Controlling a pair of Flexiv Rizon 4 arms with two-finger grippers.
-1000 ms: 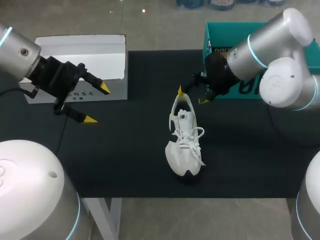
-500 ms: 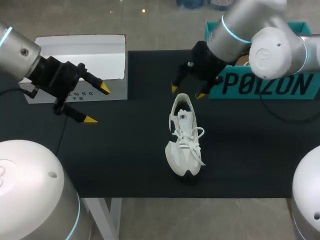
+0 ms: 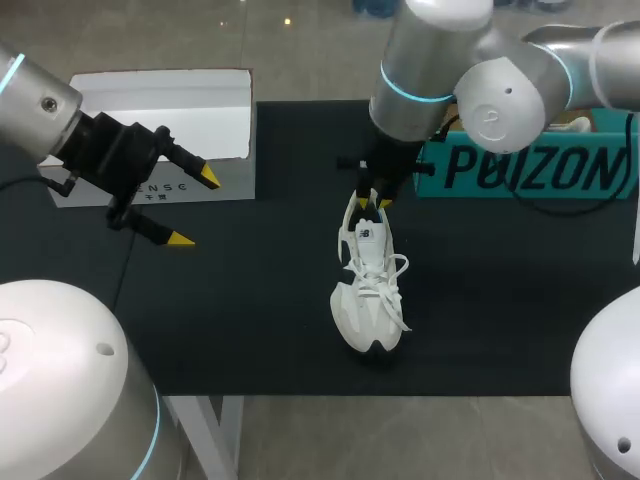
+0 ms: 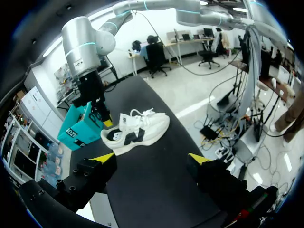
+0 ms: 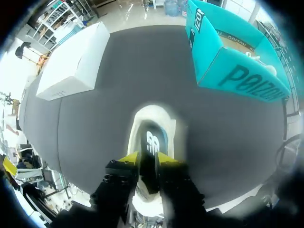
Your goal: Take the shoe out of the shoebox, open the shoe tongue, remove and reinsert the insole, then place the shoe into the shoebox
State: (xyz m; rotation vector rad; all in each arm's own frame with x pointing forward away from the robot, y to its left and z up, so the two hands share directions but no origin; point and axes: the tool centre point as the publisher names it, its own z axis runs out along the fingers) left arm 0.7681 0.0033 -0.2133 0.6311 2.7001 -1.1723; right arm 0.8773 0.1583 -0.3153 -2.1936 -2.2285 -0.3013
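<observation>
A white sneaker [image 3: 368, 290] lies on the black mat, heel toward the far side and toe toward me. My right gripper [image 3: 373, 203] comes down from above at the heel opening, its yellow tips drawn close together. In the right wrist view the right gripper [image 5: 147, 158] hangs over the dark insole [image 5: 152, 138] with only a narrow dark gap between the tips; I see nothing clearly pinched. The teal shoebox [image 3: 530, 170] stands at the far right. My left gripper [image 3: 195, 208] hovers wide open at the left, far from the shoe [image 4: 135, 134].
A white box [image 3: 165, 115] sits at the far left of the mat, behind my left gripper. The teal shoebox [image 5: 237, 71] is open at the top. The black mat [image 3: 250, 320] lies bare between the shoe and my left arm.
My right arm swung from the shoebox side to above the heel and came down. Its fingers went from wide open to nearly together. The left arm and the shoe stayed put.
</observation>
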